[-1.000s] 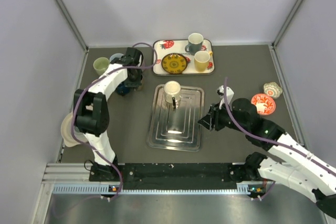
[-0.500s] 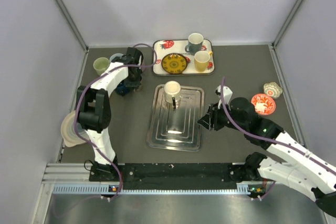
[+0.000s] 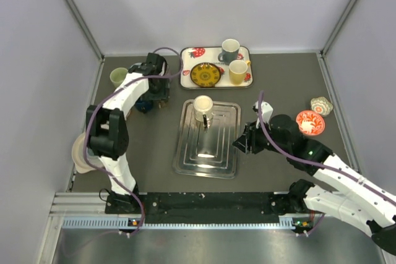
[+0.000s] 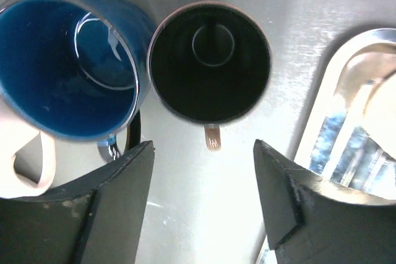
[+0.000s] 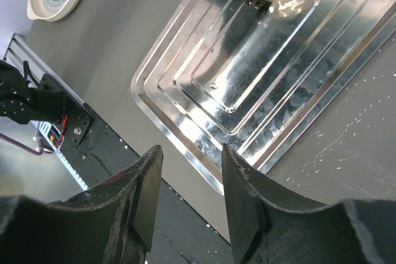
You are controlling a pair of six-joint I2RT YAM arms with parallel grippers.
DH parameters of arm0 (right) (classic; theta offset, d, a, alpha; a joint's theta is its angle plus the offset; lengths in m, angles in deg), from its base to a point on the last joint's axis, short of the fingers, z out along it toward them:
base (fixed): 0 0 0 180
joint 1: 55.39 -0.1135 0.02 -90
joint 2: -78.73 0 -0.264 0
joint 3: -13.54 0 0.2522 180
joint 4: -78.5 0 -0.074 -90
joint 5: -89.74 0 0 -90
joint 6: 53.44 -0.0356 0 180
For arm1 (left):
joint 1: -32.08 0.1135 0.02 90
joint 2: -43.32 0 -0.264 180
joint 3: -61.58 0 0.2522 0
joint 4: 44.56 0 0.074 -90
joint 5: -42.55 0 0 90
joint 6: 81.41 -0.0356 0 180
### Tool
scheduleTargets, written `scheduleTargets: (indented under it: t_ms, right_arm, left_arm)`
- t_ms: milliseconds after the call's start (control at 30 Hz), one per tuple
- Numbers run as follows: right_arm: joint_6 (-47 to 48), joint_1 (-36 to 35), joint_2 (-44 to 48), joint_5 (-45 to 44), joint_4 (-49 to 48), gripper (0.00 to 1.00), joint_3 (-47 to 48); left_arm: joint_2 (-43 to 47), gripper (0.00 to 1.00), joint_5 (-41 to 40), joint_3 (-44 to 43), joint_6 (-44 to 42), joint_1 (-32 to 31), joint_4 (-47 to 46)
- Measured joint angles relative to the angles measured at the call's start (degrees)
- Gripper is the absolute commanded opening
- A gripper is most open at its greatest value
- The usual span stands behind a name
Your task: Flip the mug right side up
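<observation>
A dark mug with a brown rim stands mouth up on the table, its short handle toward the camera, touching a blue mug on its left. My left gripper hovers above the dark mug, open, with only bare table between its fingers. In the top view the left gripper covers most of both mugs at the back left. My right gripper is open and holds nothing, over the near right edge of the steel tray.
A white mug stands on the steel tray. A patterned tray at the back holds two mugs and a yellow plate. A green cup, a white plate, a red bowl and a small white bowl lie around.
The left gripper has opened above the dark mug and risen slightly. The right arm has barely moved.
</observation>
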Motion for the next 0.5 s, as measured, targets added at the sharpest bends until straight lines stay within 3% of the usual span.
scheduleTargets:
  t_ms: [167, 267, 400, 500]
  right_arm:
    - [1.07, 0.00, -3.30, -1.29, 0.50, 0.48, 1.88]
    - [2.29, -0.02, -9.01, -2.89, 0.44, 0.55, 4.92]
    - [4.33, -2.12, -19.06, -8.68, 0.96, 0.61, 10.99]
    - [5.75, -3.61, -28.17, -12.20, 1.49, 0.62, 17.31]
  left_arm:
    - [11.39, 0.74, -0.57, 0.66, 1.33, -2.64, 0.24]
    - [21.73, 0.75, -2.99, 3.17, 2.08, -10.97, -2.03]
    - [37.92, 0.75, -3.30, 15.41, 5.27, -23.67, -10.88]
    - [48.33, 0.80, -5.88, 26.93, 8.07, -27.98, -14.21]
